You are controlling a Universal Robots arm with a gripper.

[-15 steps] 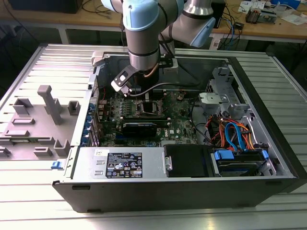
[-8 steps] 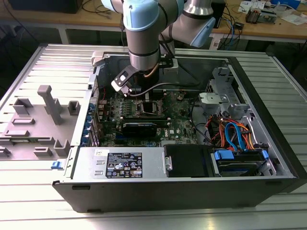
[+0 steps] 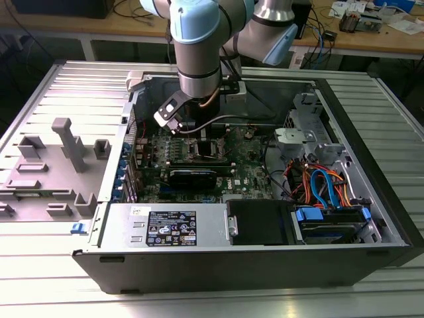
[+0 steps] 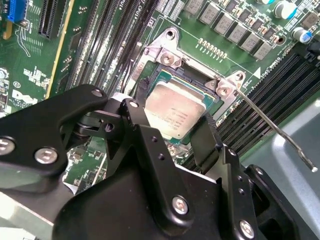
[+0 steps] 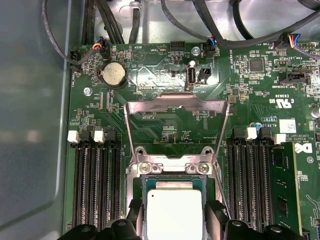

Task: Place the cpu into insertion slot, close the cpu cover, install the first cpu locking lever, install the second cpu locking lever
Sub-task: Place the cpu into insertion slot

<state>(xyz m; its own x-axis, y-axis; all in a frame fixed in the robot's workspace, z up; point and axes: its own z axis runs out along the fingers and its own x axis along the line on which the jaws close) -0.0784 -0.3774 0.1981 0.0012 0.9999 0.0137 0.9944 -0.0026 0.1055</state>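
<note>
The tool [image 4: 169, 120] is part open around the cpu [image 5: 175, 215], its 2 black fingers [image 4: 205, 135] beside opposite edges. The cpu lies in the insertion slot [image 5: 172, 167], apparently level.

Step 1, placement, is judged in hand and near done. The cpu cover [image 5: 150, 103] stands raised, hinged beyond the slot. 1 locking lever [image 4: 272, 126] juts free to the side, unlatched. Steps 2 to 4 are not yet done.

Any release calls for the chip sitting flat and square first.

Further out, the arm [image 3: 199, 46] reaches down into the open computer case [image 3: 265, 265] on the table [image 3: 371, 298].
</note>
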